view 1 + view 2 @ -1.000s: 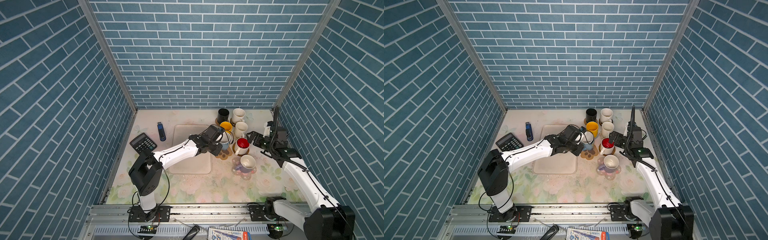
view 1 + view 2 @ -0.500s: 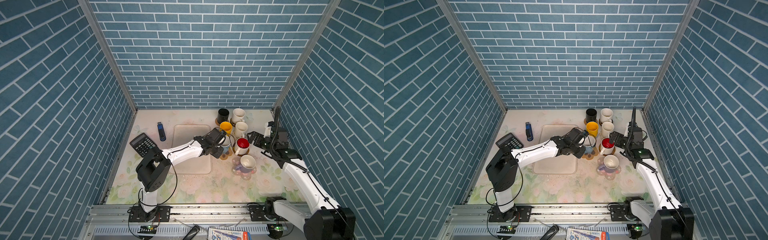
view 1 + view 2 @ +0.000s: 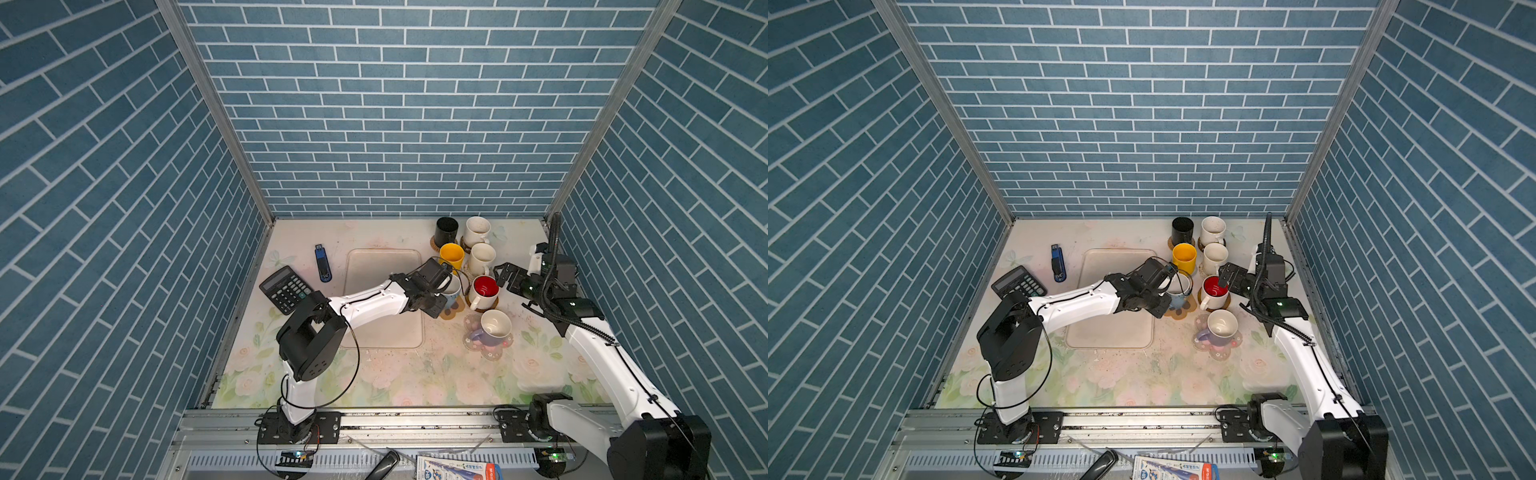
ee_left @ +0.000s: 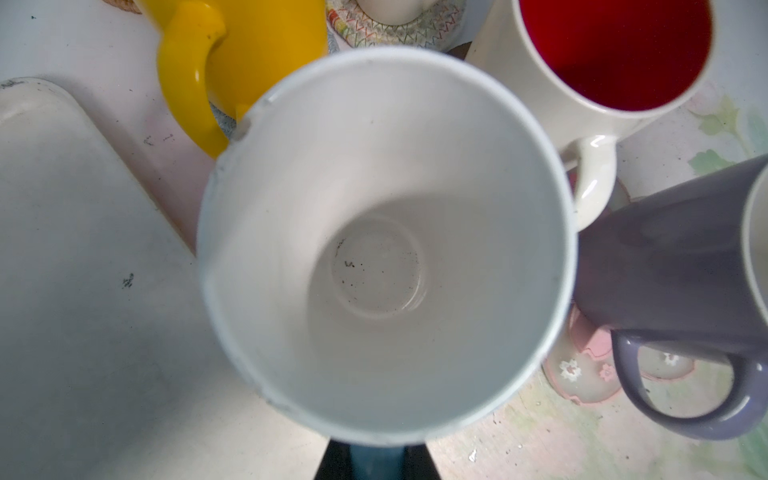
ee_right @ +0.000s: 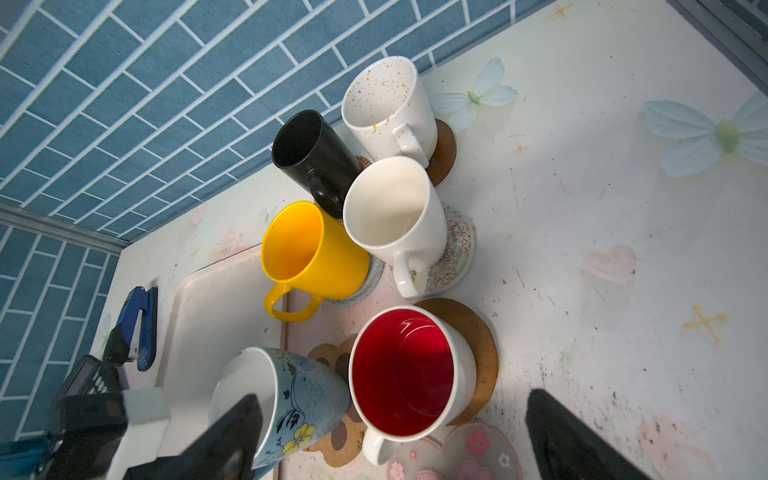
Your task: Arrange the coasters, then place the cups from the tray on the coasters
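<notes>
Cups (image 3: 485, 286) — six — sat on coasters (image 5: 478, 336), tray (image 3: 374, 332) bare; my left pincer (image 3: 444, 293) clamped the light blue mug (image 5: 303, 399), tilted over the paw coaster (image 5: 328, 357), last to set; right pincer (image 3: 504, 277) gaped empty

We see a robot lab booth: wall panels (image 3: 399, 124) printed with blue brick meet at bare metal posts (image 3: 223, 120), and a left arm (image 3: 370, 301) and right arm (image 3: 602, 361) stand bolted to a metal rail (image 3: 415, 422) along the front of a flower-printed table (image 3: 395, 374).
</notes>
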